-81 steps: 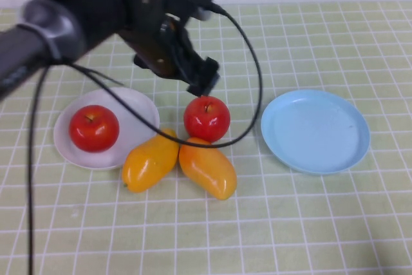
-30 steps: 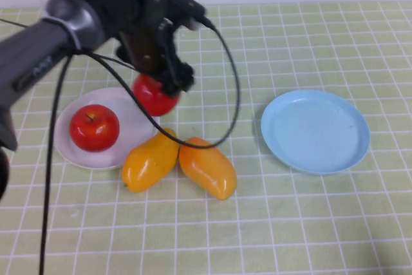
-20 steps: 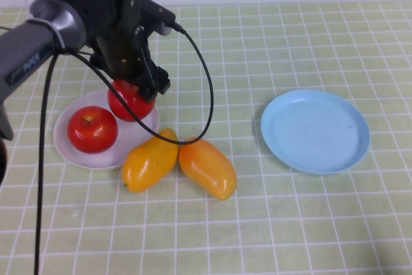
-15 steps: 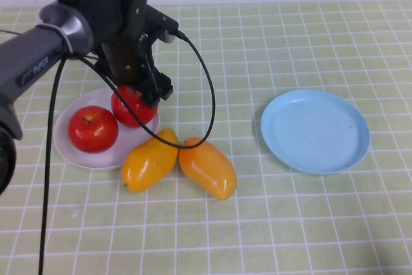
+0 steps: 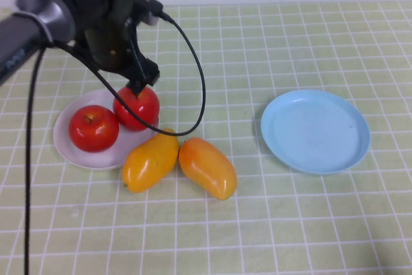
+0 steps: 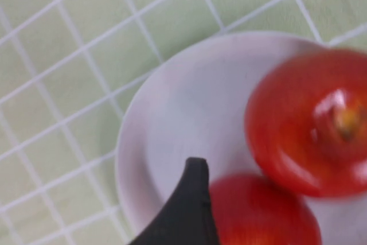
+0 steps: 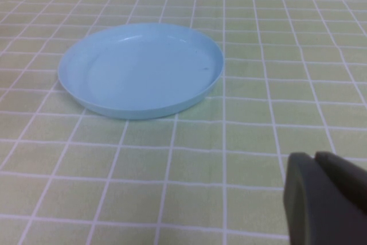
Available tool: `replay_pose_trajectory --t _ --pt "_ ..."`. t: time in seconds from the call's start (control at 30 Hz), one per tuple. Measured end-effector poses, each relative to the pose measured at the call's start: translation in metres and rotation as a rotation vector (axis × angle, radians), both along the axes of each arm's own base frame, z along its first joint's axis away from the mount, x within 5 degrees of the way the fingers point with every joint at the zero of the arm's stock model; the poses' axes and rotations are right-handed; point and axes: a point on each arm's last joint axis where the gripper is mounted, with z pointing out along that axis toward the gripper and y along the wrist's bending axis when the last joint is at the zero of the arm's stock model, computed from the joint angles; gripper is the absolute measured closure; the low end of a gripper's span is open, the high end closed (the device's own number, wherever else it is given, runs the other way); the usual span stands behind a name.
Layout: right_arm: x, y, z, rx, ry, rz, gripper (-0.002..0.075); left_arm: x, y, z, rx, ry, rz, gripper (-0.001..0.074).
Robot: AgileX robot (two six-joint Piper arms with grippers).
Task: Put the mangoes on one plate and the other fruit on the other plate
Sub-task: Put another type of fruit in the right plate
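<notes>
Two red apples (image 5: 94, 127) (image 5: 136, 106) rest on the white plate (image 5: 71, 149) at the left. My left gripper (image 5: 140, 85) hovers open just above the right-hand apple (image 6: 264, 213); one black finger (image 6: 192, 210) shows beside it, with the other apple (image 6: 312, 121) farther along the plate (image 6: 172, 113). Two orange mangoes (image 5: 150, 160) (image 5: 207, 167) lie touching on the cloth in front of the plate. The light blue plate (image 5: 315, 131) (image 7: 140, 67) sits bare at the right. My right gripper (image 7: 315, 162) is shut, low over the cloth near the blue plate, and out of the high view.
A green checked cloth (image 5: 270, 223) covers the table. The left arm's black cable (image 5: 196, 104) loops down in the air above the mangoes.
The left gripper carried the second apple from the cloth onto the white plate, let it go and rose slightly. Mangoes and blue plate have not moved.
</notes>
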Motion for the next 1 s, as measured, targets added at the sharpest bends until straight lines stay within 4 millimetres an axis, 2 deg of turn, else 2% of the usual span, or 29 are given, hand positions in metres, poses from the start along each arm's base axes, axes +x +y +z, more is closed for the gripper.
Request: replay_pose_trajectory --t 0.17,0.23,0.3,0.37,0.43,0.5,0.63,0.8,1.0 --pt "0.000 0.000 0.000 0.000 0.000 0.000 0.0743 -0.026 0.004 0.034 -0.010 -0.036 -0.005 0.0071" --pt "0.000 0.000 0.000 0.000 0.000 0.000 0.0743 -0.041 0.004 0.047 -0.027 -0.065 -0.024 0.0126" --pt "0.000 0.000 0.000 0.000 0.000 0.000 0.0743 -0.061 0.005 0.058 -0.048 -0.103 -0.049 0.0253" --pt "0.000 0.000 0.000 0.000 0.000 0.000 0.0743 -0.080 0.010 0.068 -0.082 -0.141 -0.065 0.0417" --pt "0.000 0.000 0.000 0.000 0.000 0.000 0.0743 -0.099 0.017 0.070 -0.106 -0.165 -0.076 0.0605" --pt "0.000 0.000 0.000 0.000 0.000 0.000 0.0743 -0.115 0.025 0.074 -0.130 -0.196 -0.074 0.0668" --pt "0.000 0.000 0.000 0.000 0.000 0.000 0.0743 -0.150 0.043 0.067 -0.176 -0.228 -0.049 0.0720" --pt "0.000 0.000 0.000 0.000 0.000 0.000 0.0743 -0.199 0.067 0.065 -0.280 -0.350 -0.042 0.0730" --pt "0.000 0.000 0.000 0.000 0.000 0.000 0.0743 -0.252 0.092 0.046 -0.425 -0.449 0.006 0.0731"
